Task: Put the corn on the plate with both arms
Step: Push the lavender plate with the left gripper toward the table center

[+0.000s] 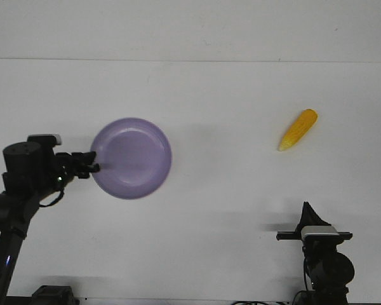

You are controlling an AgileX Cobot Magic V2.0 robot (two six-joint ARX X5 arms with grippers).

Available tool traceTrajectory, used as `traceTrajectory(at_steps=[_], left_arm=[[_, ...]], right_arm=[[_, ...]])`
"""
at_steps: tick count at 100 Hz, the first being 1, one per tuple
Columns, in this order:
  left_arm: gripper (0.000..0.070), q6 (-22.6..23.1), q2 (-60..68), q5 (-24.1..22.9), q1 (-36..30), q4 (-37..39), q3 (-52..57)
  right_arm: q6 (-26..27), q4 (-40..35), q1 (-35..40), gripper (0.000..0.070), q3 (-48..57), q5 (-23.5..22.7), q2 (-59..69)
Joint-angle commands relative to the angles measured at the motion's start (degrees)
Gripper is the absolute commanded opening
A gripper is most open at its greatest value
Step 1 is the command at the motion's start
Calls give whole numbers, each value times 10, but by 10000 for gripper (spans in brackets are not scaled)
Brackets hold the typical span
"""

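Nearest me, the right gripper (307, 208) poked up at the table's (228, 210) front edge, its jaws too foreshortened to tell apart. Bare white surface spread wide between things. The left gripper (94, 168) pinched the lavender plate's (131, 157) left rim. Farther back right, well apart, lay the corn (298, 129), angled.

lavender plate (131, 158) left, corn (298, 129) right
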Motion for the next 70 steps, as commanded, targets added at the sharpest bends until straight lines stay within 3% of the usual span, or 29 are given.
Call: traceTrajectory(at_steps=[1, 30, 42, 70], left_arm=[[5, -25, 3, 2, -40, 12, -35], [5, -123, 20, -55, -199, 184, -214], [5, -125, 53, -95, -234, 215, -230], [5, -127, 124, -110, -262, 258, -230]], right_arm=[[6, 6, -1, 13, -2, 0, 0], [6, 6, -1, 13, -2, 0, 0], [6, 6, -1, 13, -2, 0, 0], [6, 6, -1, 13, -2, 0, 0]])
